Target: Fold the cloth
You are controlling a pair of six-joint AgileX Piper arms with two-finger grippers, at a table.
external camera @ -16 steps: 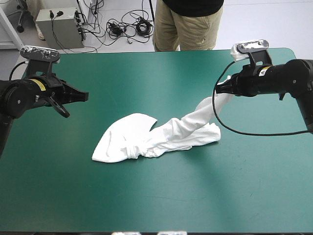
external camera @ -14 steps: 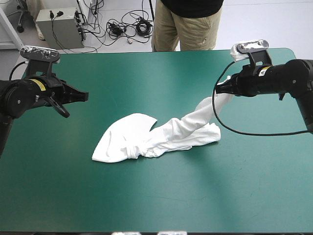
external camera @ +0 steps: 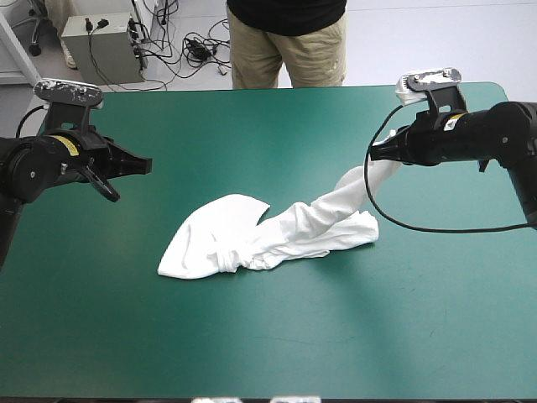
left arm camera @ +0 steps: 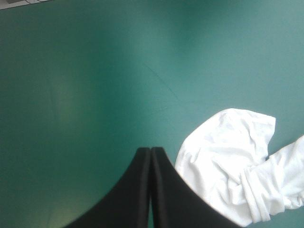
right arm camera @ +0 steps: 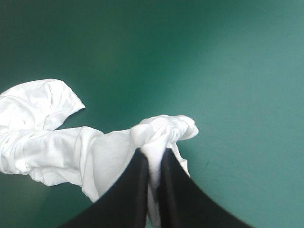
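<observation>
Teal-green cover (external camera: 277, 344) carries one item: the T-shirt (external camera: 243, 239), a crumpled white heap near table centre. Clock readings are from the high view. Its long axis runs roughly 8 o'clock to 2 o'clock. The rounded, flatter end sits at 8 o'clock. At 2 o'clock a twisted rope of cloth climbs off the cover.

Right gripper (right arm camera: 156, 153): fingers pinched on that raised end, a knot of cloth bunched ahead of the tips. It hangs above the cover near the right edge. From it, the bulk of the shirt lies toward 8 o'clock.

Left gripper (left arm camera: 151, 150): fingers pressed together with nothing between them, over bare cover near the left edge. The shirt's rounded end lies at about 4 o'clock from it, well apart. In its own wrist view the cloth sits beside the fingers, not ahead.

Judgement for you: the shirt is not yet spread, so folding has hardly begun. The left arm is the nearer one to the free end. You would need to open it and send it toward 4 o'clock. Pulling the right arm further toward 2 o'clock would likely drag the heap away from the left.
</observation>
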